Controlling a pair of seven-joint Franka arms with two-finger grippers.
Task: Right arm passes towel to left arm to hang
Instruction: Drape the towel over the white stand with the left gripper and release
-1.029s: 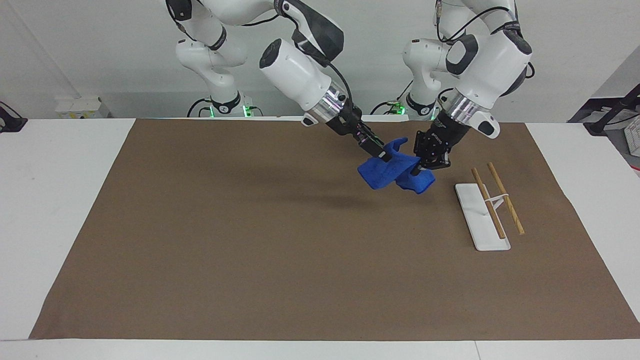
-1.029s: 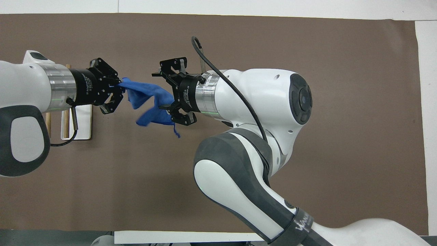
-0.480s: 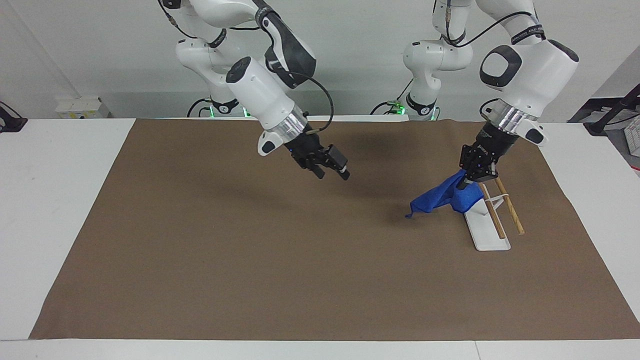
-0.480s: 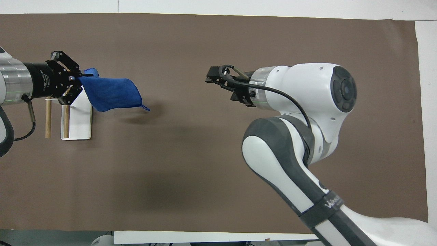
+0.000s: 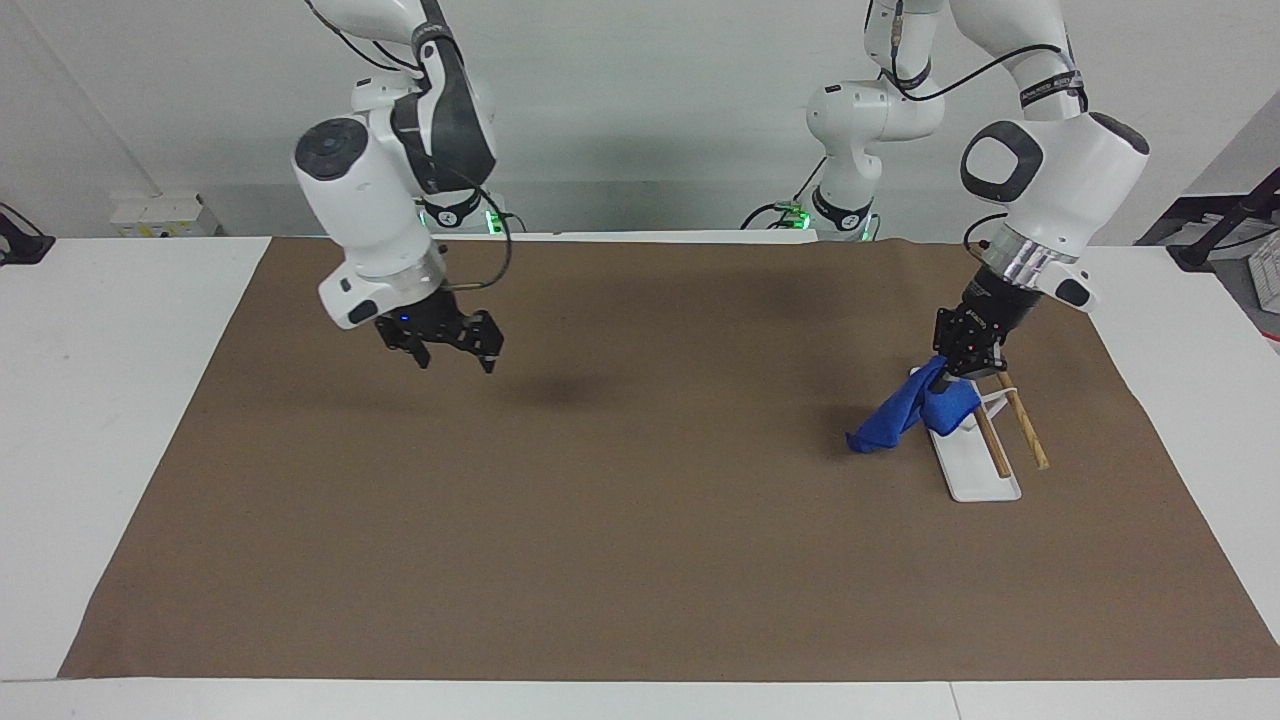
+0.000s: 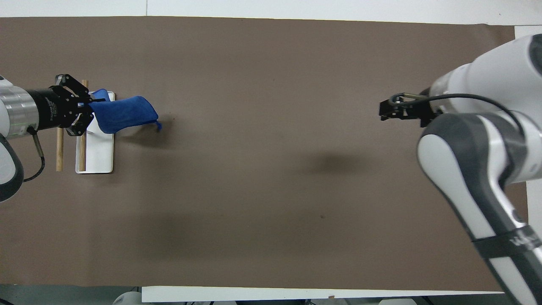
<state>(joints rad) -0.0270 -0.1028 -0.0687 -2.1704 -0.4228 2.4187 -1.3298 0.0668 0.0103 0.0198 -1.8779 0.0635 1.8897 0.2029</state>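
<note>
Item: towel, blue, right of frame in facing view, pinched at one corner by left end effector above rack. Long axis runs from rack toward frame centre, free end hanging clear of desk. Advice: lift, carry across rails, lower to drape evenly. Right end effector: wide, empty, moving quickly, upper left.

I see the towel in plain bright royal blue, without any pattern. The table covering is flat brown, the rack's base is white and its two rods are light wood-coloured. Both arms are white with dark grey joints, and both grippers are black.
</note>
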